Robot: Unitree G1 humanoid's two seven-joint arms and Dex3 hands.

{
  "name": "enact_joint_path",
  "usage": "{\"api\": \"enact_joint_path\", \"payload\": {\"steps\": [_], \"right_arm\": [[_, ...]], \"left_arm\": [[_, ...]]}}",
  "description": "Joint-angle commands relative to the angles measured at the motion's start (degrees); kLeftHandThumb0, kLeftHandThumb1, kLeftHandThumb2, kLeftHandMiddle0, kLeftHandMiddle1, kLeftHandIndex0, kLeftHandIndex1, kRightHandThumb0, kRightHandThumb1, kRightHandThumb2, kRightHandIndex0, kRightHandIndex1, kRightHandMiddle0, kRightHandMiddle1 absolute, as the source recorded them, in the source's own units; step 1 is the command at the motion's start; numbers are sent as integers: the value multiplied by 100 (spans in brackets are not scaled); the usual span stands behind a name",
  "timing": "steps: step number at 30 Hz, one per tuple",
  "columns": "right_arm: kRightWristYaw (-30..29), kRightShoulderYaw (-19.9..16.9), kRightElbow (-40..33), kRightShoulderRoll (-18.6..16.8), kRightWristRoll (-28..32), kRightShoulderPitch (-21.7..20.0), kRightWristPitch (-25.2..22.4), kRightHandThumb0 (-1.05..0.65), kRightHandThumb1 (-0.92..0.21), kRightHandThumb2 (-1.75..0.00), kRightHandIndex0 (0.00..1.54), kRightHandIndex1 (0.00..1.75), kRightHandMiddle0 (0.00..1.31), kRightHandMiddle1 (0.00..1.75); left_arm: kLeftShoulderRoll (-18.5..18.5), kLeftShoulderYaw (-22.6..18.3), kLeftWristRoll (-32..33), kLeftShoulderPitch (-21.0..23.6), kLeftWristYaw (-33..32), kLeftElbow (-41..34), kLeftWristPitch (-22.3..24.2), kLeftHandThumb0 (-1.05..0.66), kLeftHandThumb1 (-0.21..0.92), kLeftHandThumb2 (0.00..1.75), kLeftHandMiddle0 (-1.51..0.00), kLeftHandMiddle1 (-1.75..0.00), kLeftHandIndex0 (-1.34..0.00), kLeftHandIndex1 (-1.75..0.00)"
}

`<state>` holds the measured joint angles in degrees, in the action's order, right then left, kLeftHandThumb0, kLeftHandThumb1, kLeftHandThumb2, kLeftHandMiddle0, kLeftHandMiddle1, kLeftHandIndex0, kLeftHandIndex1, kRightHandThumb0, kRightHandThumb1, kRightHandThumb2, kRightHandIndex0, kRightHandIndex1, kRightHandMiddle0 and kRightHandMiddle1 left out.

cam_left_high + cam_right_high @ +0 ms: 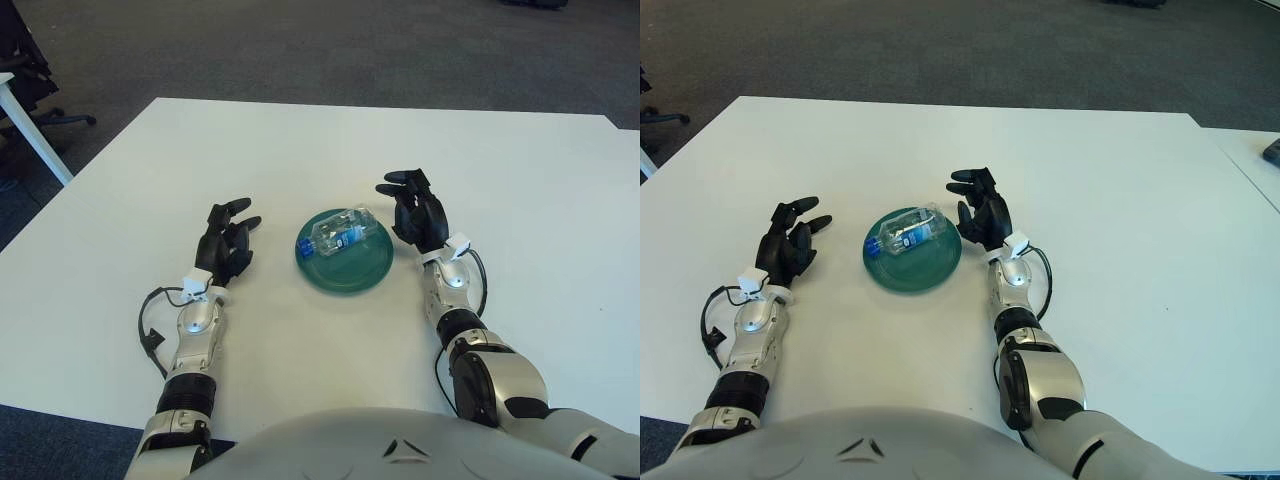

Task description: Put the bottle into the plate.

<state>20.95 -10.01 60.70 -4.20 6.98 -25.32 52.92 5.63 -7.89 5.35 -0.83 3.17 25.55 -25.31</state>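
Bottle [340, 236] in plate [352, 274] (between both hands)

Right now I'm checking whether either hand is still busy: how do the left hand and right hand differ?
The right hand shows right beside the green plate, near the bottle lying in it; the left hand shows farther off, on the plate's other side. The right hand reaches farther up the white table than the left. Both have relaxed, spread fingers and hold nothing.
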Motion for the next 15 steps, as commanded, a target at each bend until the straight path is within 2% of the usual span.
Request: {"api": "enact_joint_path", "payload": {"steps": [1, 5, 12, 14, 15], "right_arm": [[-200, -38, 476, -264, -8, 1407, 116, -63, -77, -72, 48, 108, 4, 125], [-226, -32, 442, -246, -27, 1523, 144, -63, -77, -71, 45, 108, 1, 126], [-256, -44, 299, -221, -24, 1711, 76, -62, -75, -70, 34, 101, 0, 112], [-222, -68, 117, -220, 43, 1850, 62, -63, -76, -69, 32, 96, 0, 108], [-219, -97, 7, -229, 97, 1929, 32, -64, -79, -64, 31, 88, 0, 103]], "left_arm": [[-94, -112, 39, -603, -124, 181, 364, -73, 92, 61, -54, -75, -23, -112], [-133, -146, 76, -680, -107, 67, 344, -73, 92, 60, -54, -77, -23, -112], [-197, -179, 120, -852, -75, -187, 192, -67, 92, 63, -51, -77, -21, -111], [-194, -172, 74, -917, -116, -353, 187, -67, 92, 66, -49, -76, -20, -110], [-202, -154, 8, -964, -177, -500, 206, -68, 92, 70, -46, -76, -17, -110]]}}
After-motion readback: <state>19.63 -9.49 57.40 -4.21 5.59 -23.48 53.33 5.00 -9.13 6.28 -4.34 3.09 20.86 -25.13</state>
